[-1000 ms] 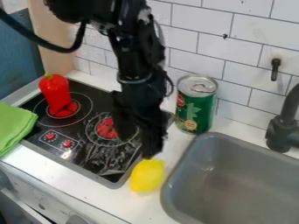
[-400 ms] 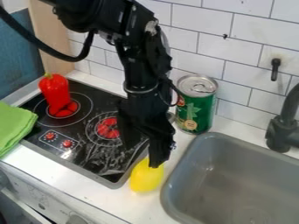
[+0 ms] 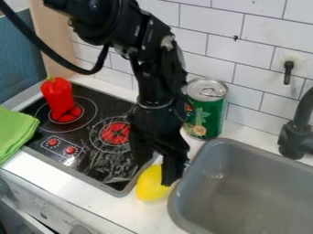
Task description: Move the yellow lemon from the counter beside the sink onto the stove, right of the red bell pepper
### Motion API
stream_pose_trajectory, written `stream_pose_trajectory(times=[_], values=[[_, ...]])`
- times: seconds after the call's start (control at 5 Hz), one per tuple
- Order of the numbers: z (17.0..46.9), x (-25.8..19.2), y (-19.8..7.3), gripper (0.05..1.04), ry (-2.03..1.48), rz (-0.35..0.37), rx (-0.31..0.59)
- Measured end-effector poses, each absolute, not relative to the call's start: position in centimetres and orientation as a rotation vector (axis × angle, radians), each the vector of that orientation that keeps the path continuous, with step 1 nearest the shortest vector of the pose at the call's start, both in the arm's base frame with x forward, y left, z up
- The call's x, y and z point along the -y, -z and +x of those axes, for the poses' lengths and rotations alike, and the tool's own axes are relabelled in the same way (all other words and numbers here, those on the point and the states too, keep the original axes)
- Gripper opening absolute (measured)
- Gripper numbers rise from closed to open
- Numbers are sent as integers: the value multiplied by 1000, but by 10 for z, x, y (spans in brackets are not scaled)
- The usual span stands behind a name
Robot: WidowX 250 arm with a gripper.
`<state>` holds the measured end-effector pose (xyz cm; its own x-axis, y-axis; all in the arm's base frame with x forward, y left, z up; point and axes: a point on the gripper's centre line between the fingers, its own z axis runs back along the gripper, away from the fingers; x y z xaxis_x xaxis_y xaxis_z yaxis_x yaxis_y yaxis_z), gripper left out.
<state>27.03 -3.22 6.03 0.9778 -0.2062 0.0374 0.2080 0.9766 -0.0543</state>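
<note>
Lemon at fingertips of gripper, with jaws apart: centre squarely between both to limit rolling.

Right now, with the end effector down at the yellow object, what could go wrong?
The yellow object lies on the narrow counter strip close to the sink's rim, so a sideways nudge from the end effector might roll it into the basin. The green can stands upright just beside the arm in this view; a swing toward the wall could possibly knock it over.
</note>
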Motion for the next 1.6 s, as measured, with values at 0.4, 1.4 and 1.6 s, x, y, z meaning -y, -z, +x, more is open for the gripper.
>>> stream_pose_trajectory(times=[0.4,1.4,1.6], values=[[269,38,-37,977,168,-95,-24],[263,-86,-135,817,15,115,113],[260,-110,-120,817,-5,130,73]])
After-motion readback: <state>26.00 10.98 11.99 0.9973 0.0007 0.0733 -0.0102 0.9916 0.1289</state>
